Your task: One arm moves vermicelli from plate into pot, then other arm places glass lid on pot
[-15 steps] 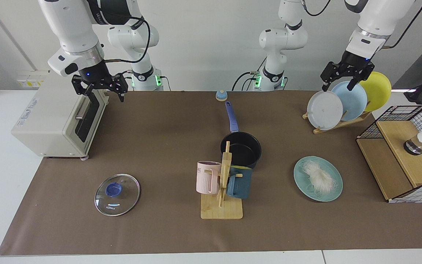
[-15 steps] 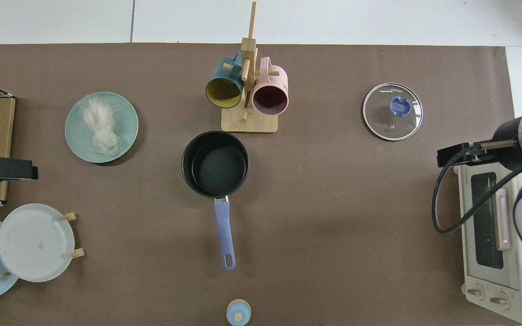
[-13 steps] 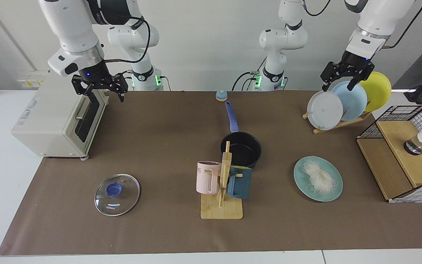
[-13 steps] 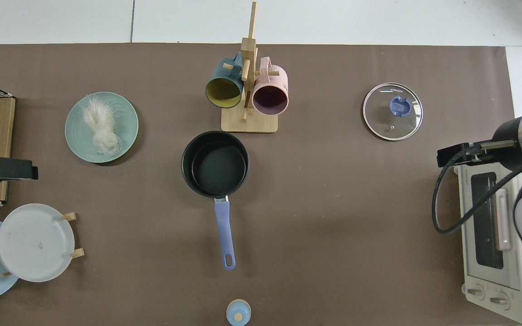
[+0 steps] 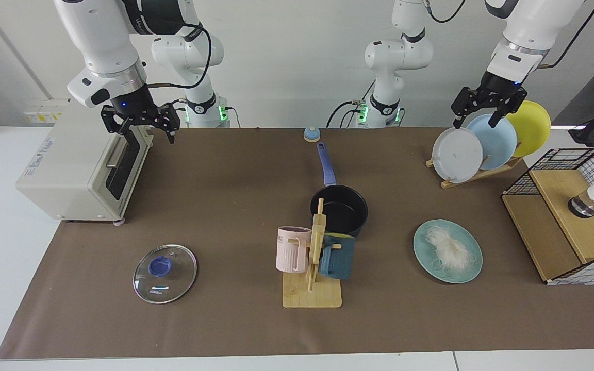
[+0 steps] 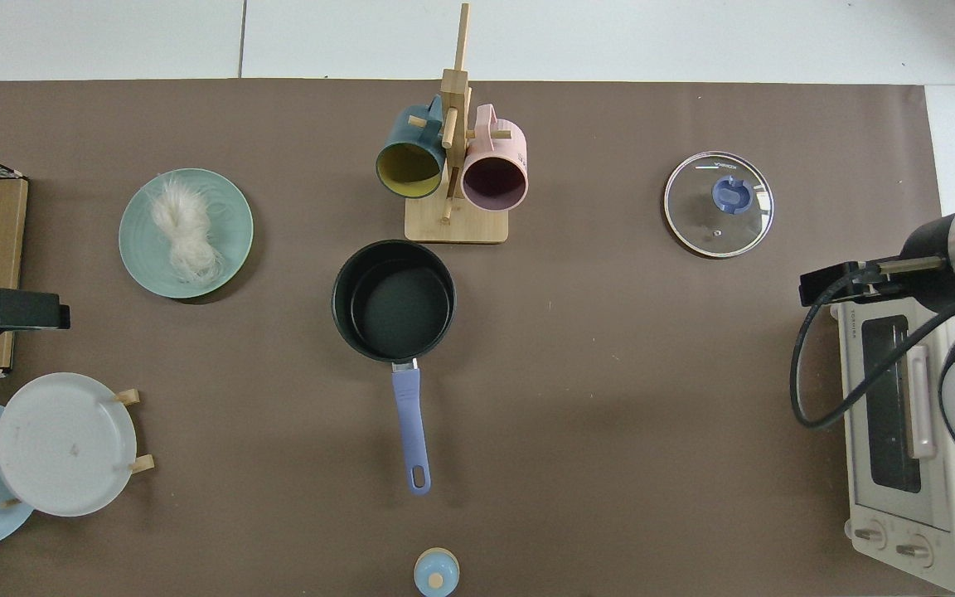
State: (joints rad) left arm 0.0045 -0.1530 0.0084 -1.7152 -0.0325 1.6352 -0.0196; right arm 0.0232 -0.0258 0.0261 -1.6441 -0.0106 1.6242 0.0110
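The vermicelli lies as a white tangle on the teal plate. The black pot with its blue handle stands empty at mid-table. The glass lid rests flat on the mat, blue knob up. My left gripper hangs open high above the plate rack, far from the vermicelli. My right gripper hangs open beside the toaster oven, well behind the lid. Neither gripper holds anything.
A toaster oven stands beside the right arm. A wooden mug tree with a pink and a dark blue mug stands just in front of the pot. A plate rack, a wire basket and a small blue bell line the edges.
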